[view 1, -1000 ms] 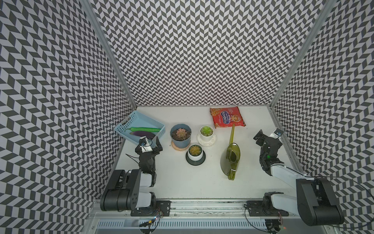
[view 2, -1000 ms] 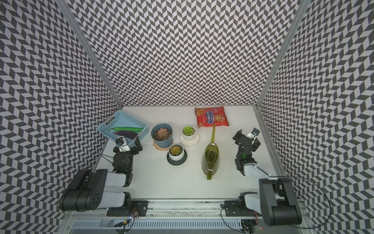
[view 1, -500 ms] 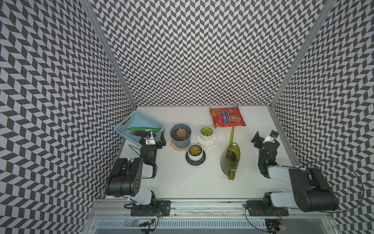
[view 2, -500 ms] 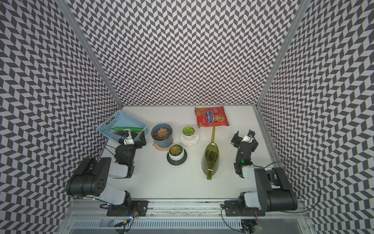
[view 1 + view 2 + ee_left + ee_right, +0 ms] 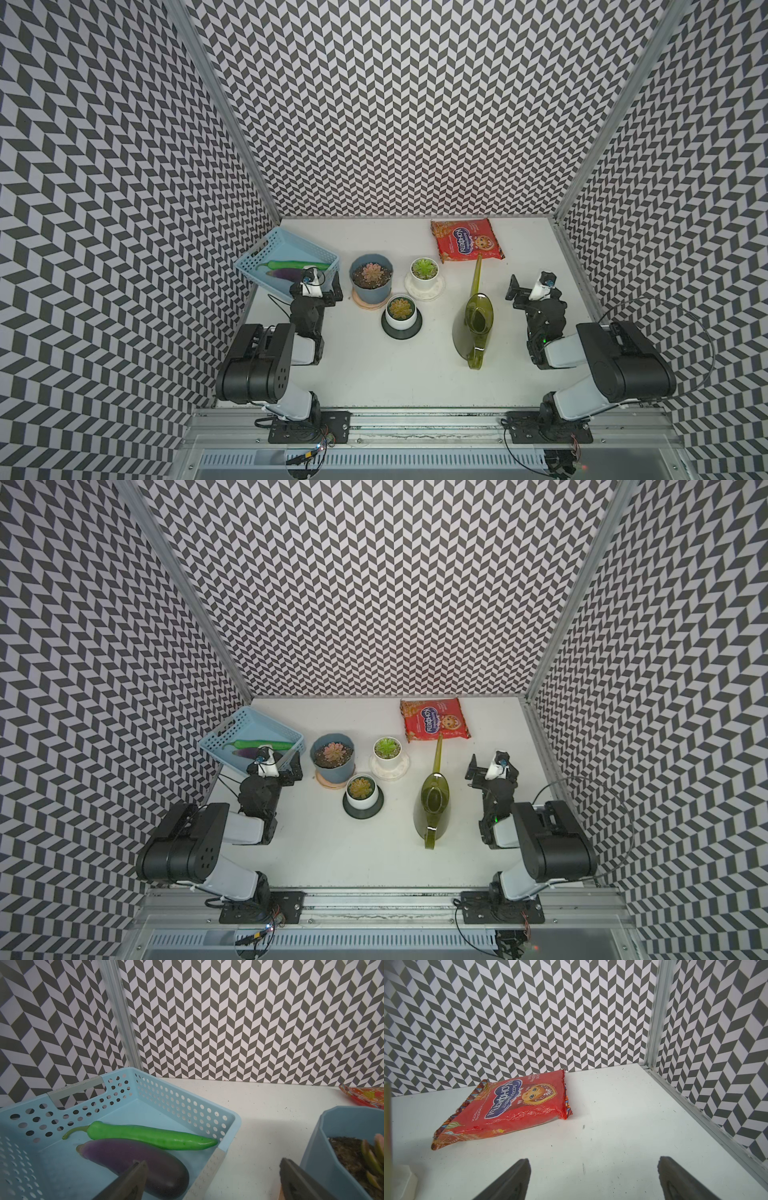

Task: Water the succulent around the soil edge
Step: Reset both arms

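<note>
An olive-green watering can [image 5: 478, 320] [image 5: 434, 802] stands right of centre, its long spout pointing back at a red bag. Three potted succulents stand left of it: a pink one in a blue pot [image 5: 371, 286] [image 5: 332, 766] [image 5: 336, 1147], a green one in a white pot [image 5: 424, 270] [image 5: 387, 749] on a white saucer, and an orange one in a white pot [image 5: 401, 311] [image 5: 360, 789] on a black saucer. My left gripper [image 5: 318, 280] [image 5: 276, 766] [image 5: 212, 1161] is open and empty between the basket corner and the blue pot. My right gripper [image 5: 534, 286] [image 5: 492, 769] [image 5: 593, 1159] is open and empty over bare table, right of the can.
A light blue basket [image 5: 286, 249] [image 5: 187, 1105] at the back left holds a green pepper [image 5: 149, 1135] and an eggplant [image 5: 133, 1159]. A red snack bag [image 5: 465, 245] [image 5: 512, 1103] lies at the back. Patterned walls close in three sides.
Both arms have swung their elbows toward the back of the table. The left gripper moved back and right to the basket corner; the right gripper shifted slightly left toward the can. Both stay open.
</note>
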Robot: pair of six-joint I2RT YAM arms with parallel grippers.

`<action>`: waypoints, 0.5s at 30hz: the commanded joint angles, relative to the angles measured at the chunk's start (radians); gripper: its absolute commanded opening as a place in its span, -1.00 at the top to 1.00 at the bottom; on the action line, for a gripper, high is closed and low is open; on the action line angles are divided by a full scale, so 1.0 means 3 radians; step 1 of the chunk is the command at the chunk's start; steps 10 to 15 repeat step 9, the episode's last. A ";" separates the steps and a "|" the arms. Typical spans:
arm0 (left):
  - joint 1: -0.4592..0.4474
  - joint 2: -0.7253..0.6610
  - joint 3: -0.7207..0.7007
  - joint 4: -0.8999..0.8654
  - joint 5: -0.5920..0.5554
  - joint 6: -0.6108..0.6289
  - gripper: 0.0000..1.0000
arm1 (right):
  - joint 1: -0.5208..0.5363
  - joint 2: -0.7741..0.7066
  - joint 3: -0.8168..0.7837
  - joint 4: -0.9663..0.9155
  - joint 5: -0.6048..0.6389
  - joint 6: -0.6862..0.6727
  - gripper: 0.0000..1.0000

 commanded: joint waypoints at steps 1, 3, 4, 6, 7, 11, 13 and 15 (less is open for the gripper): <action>-0.0019 0.0007 0.0068 -0.0016 -0.0029 0.0032 -1.00 | -0.0014 -0.0074 0.0055 0.0156 -0.0048 -0.0022 -0.99; -0.0019 0.0017 0.0075 -0.0021 -0.0025 0.0033 -1.00 | -0.0014 -0.0087 0.0056 0.0114 -0.0052 -0.0029 -0.99; -0.0019 0.0014 0.0075 -0.0020 -0.0026 0.0031 -1.00 | -0.0015 -0.0083 0.0056 0.0128 -0.0049 -0.0025 -0.99; -0.0019 0.0011 0.0073 -0.0022 -0.0025 0.0034 -1.00 | -0.0017 -0.0074 0.0056 0.0137 -0.0042 -0.0021 -0.99; -0.0019 0.0008 0.0070 -0.0020 -0.0024 0.0033 -1.00 | -0.0017 -0.0076 0.0056 0.0134 -0.0042 -0.0022 -0.99; -0.0019 0.0008 0.0068 -0.0019 -0.0023 0.0031 -1.00 | -0.0017 -0.0075 0.0057 0.0119 -0.0048 -0.0028 -0.99; -0.0019 0.0008 0.0068 -0.0019 -0.0023 0.0031 -1.00 | -0.0017 -0.0075 0.0057 0.0119 -0.0048 -0.0028 -0.99; -0.0019 0.0008 0.0068 -0.0019 -0.0023 0.0031 -1.00 | -0.0017 -0.0075 0.0057 0.0119 -0.0048 -0.0028 -0.99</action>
